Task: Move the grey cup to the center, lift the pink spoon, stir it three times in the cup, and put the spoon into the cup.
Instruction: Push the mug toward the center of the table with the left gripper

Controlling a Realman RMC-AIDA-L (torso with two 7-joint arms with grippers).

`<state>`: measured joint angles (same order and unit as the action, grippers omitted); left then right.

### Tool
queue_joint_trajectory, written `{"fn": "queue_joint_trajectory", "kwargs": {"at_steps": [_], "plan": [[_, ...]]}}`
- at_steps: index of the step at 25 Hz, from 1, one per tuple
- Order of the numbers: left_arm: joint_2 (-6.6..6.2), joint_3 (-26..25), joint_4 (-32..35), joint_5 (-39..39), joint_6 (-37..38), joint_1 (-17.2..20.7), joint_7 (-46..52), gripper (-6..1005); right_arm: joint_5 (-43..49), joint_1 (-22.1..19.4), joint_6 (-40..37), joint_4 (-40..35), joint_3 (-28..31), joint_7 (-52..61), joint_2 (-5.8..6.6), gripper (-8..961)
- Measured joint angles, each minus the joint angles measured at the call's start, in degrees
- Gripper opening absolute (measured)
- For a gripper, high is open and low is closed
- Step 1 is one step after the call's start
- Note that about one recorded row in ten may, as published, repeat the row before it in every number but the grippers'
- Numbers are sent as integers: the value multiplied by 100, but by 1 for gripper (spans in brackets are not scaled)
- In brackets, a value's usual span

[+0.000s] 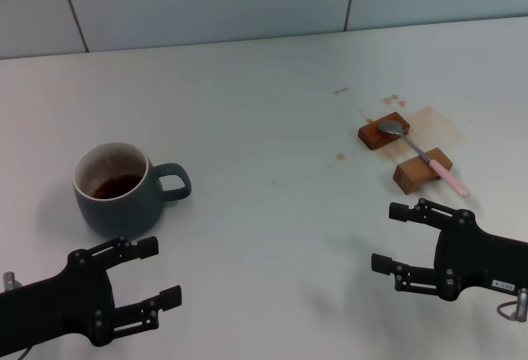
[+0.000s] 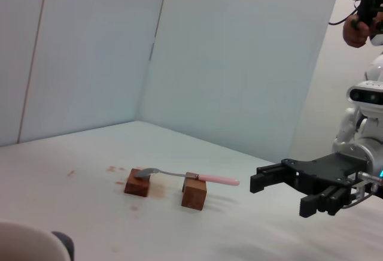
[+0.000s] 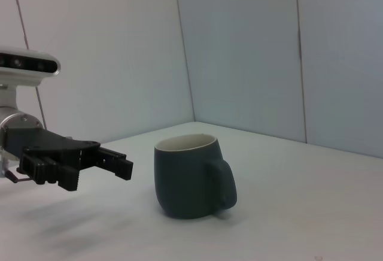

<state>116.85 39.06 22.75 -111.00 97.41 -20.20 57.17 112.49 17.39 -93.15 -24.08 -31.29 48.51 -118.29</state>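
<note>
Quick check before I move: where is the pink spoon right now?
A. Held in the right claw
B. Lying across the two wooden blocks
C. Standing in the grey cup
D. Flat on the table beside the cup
B. The pink spoon lies bridged across the two wooden blocks, bowl on the far one; the right claw is open and apart from it, and the grey cup holds only dark liquid.

Your head camera is looking forward and down over the white table [image 1: 272,211], taking in both arms. Your left wrist camera is sitting low, facing across toward the right gripper [image 2: 281,194]; the right one is facing back toward the left gripper [image 3: 114,164]. They are probably sharing only the middle tabletop.
</note>
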Motion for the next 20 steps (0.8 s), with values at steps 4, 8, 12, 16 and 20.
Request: {"fn": "queue_joint_trajectory", "kwargs": {"at_steps": [4,8,12,16,20], "plan": [[5,-4,8,0,40,-4,-47,692,0,1,-6,8,0,-1,0,811],[34,-278,20,45,68,51,-125,647,-4,1,-13,9,0,-1,0,809],[39,-347,19,52,84,65,-128,541,-6,1,-16,9,0,-1,0,806],[51,-331,14,45,85,49,-130,436,-8,1,-31,7,0,-1,0,803],[52,-346,-6,50,92,43,-128,312,-9,1,-36,-1,0,-3,0,800]]}}
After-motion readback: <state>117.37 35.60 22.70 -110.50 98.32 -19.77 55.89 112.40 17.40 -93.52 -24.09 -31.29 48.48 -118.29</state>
